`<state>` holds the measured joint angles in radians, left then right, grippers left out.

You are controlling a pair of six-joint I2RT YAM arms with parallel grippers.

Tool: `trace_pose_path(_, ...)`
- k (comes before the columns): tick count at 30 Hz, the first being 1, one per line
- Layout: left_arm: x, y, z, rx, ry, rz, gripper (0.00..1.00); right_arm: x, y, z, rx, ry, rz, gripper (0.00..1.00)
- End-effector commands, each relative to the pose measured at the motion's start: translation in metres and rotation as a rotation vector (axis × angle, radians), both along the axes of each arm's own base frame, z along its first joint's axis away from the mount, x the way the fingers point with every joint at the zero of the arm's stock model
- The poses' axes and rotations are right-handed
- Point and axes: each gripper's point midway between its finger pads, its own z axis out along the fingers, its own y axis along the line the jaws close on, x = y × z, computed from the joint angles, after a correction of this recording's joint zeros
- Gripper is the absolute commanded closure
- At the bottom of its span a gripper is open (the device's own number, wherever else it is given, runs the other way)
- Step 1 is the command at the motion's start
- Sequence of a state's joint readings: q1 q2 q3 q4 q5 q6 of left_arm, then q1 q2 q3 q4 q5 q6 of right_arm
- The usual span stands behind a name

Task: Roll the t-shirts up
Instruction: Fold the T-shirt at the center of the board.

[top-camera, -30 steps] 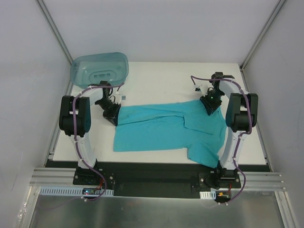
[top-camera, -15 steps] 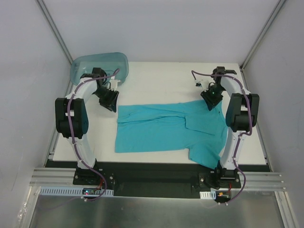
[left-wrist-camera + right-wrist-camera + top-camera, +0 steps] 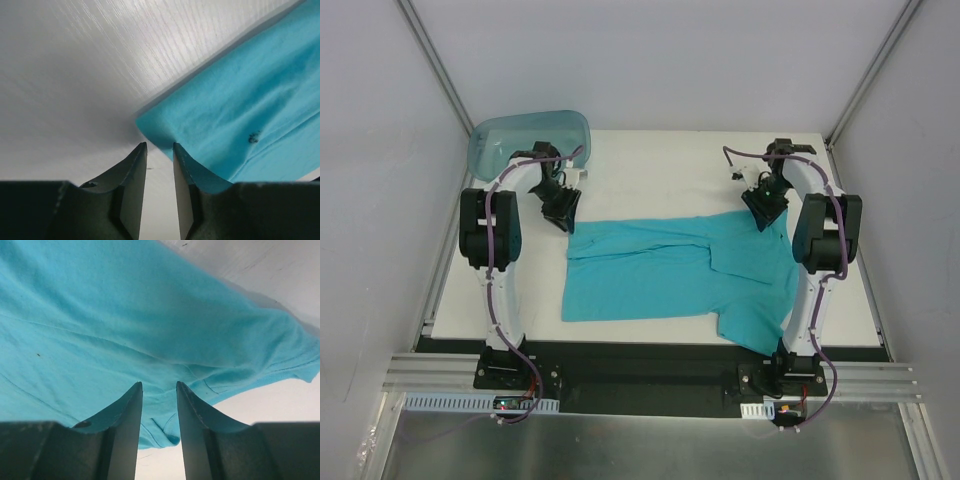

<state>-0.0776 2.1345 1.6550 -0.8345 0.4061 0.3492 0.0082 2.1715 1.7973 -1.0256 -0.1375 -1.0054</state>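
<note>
T-shirt [image 3: 670, 275] is laid flat across the middle of the worktop [image 3: 660, 170], spread left to right, with one sleeve reaching toward the near right edge. No part of it is rolled yet.

Left end effector [image 3: 159, 145]: the jaws are seen a narrow gap apart with nothing between them. The t-shirt's far left corner lies on the worktop just ahead of the tips, untouched.

Right end effector [image 3: 159, 384]: the jaws are likewise a narrow gap apart. It is held over the fabric at the t-shirt's far right end, and nothing is pinched.

Bin [image 3: 530, 142] is noted at the far left corner of the worktop, apart from the t-shirt.

Change noted: the far left corner of the t-shirt has just been let go. A second ago the left end effector was down on that corner. It has since been lifted and drawn back toward the far left, to a spot between the t-shirt and the bin, and its arm has been swung round with it. The right end effector has been shifted only slightly toward the far edge. The t-shirt's outline is little altered.

Judgement: a straightening pull on the far edge is taken as finished. The t-shirt appears ready for rolling, which has not been started. A fresh grip on one end is expected to be needed.
</note>
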Motion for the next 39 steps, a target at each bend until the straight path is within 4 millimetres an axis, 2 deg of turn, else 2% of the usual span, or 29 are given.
trace_pose_path(1, 0.019, -0.001, 0.009, 0.001, -0.034, 0.028, 0.76, -0.005, 0.0, 0.009, -0.012, 0.011, -0.019, 0.63)
trace_pose_path(4, 0.021, -0.005, 0.003, -0.017, -0.02, 0.024, 0.86, -0.007, -0.002, 0.008, -0.02, 0.016, -0.014, 0.63)
trace_pose_path(9, 0.02, -0.009, 0.005, -0.046, -0.02, 0.016, 1.0, -0.008, -0.002, 0.004, -0.028, 0.027, -0.011, 0.63)
trace_pose_path(14, 0.027, -0.01, 0.02, -0.052, -0.069, 0.001, 1.0, -0.01, -0.004, -0.003, -0.041, 0.044, -0.003, 0.63)
trace_pose_path(22, 0.048, -0.007, 0.044, -0.034, -0.17, -0.009, 1.0, -0.015, -0.015, -0.02, -0.105, 0.095, 0.019, 0.63)
trace_pose_path(27, 0.049, -0.003, 0.042, -0.009, -0.172, -0.009, 1.0, -0.016, -0.018, -0.027, -0.127, 0.105, 0.022, 0.63)
trace_pose_path(31, 0.045, 0.008, 0.039, 0.054, -0.165, 0.01, 1.0, -0.014, -0.018, -0.028, -0.132, 0.105, 0.022, 0.63)
trace_pose_path(32, 0.044, 0.011, 0.039, 0.069, -0.165, 0.019, 0.97, -0.014, -0.018, -0.029, -0.131, 0.104, 0.021, 0.63)
trace_pose_path(33, 0.041, 0.014, 0.042, 0.085, -0.172, 0.033, 0.9, -0.013, -0.024, -0.028, -0.163, 0.1, 0.021, 0.63)
trace_pose_path(34, 0.041, 0.016, 0.045, 0.094, -0.179, 0.053, 0.78, -0.013, -0.024, -0.028, -0.165, 0.099, 0.016, 0.63)
trace_pose_path(35, 0.037, 0.017, 0.046, 0.101, -0.178, 0.059, 0.75, -0.012, -0.024, -0.028, -0.165, 0.096, 0.015, 0.63)
trace_pose_path(36, 0.035, 0.016, 0.06, 0.092, -0.209, 0.064, 0.74, -0.012, -0.024, -0.028, -0.167, 0.096, 0.01, 0.63)
trace_pose_path(38, 0.025, 0.01, 0.065, 0.058, -0.203, 0.07, 0.71, -0.012, -0.024, -0.028, -0.168, 0.095, 0.007, 0.63)
trace_pose_path(39, 0.021, 0.008, 0.075, 0.047, -0.222, 0.071, 0.71, -0.011, -0.024, -0.028, -0.168, 0.093, 0.007, 0.63)
